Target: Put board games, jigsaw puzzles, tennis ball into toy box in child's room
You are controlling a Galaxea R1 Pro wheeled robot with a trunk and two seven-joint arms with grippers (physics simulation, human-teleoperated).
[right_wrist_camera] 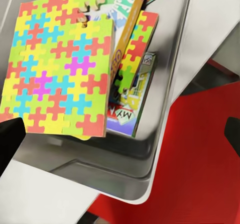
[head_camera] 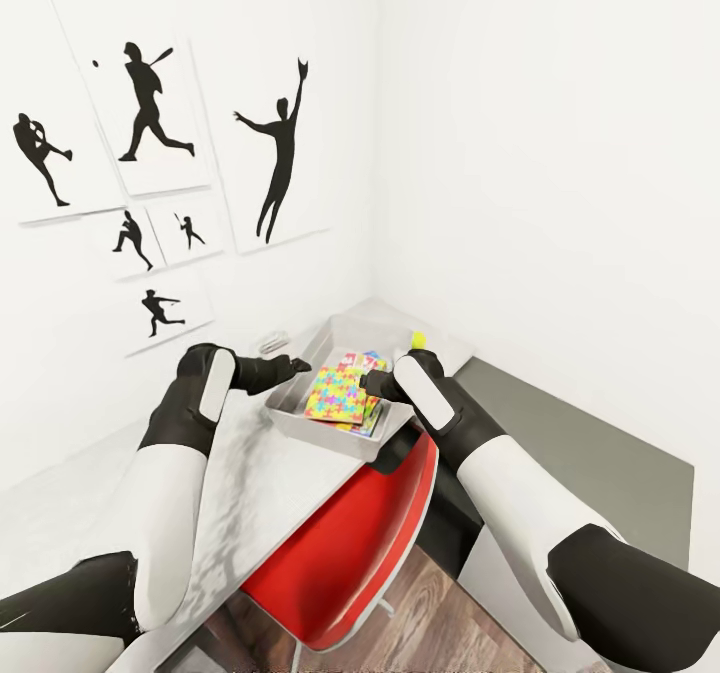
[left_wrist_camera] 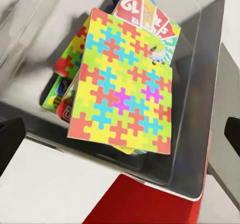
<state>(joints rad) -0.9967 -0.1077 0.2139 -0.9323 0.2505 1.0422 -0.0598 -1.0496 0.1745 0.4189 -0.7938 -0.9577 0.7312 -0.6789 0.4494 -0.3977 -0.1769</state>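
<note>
The light-grey toy box (head_camera: 290, 415) stands on the white table (head_camera: 250, 483) and holds a pile of toys. On top lies a jigsaw puzzle (head_camera: 335, 395) (left_wrist_camera: 122, 84) (right_wrist_camera: 57, 69), tilted, with a second jigsaw puzzle (left_wrist_camera: 72, 49) (right_wrist_camera: 135, 49) under it. Board games (left_wrist_camera: 147, 16) (right_wrist_camera: 132, 111) lie beneath, one green-edged (left_wrist_camera: 52, 98). The tennis ball (head_camera: 418, 339) rests on the table behind the box's far right corner. My left gripper (head_camera: 295, 364) (left_wrist_camera: 120, 134) is open at the box's left rim. My right gripper (head_camera: 368, 384) (right_wrist_camera: 120, 134) is open over the near right corner.
A red chair (head_camera: 350, 533) (right_wrist_camera: 195, 159) is tucked under the table just below the box. White walls with silhouette pictures (head_camera: 150, 113) close the corner behind. A dark grey surface (head_camera: 600, 463) lies to the right.
</note>
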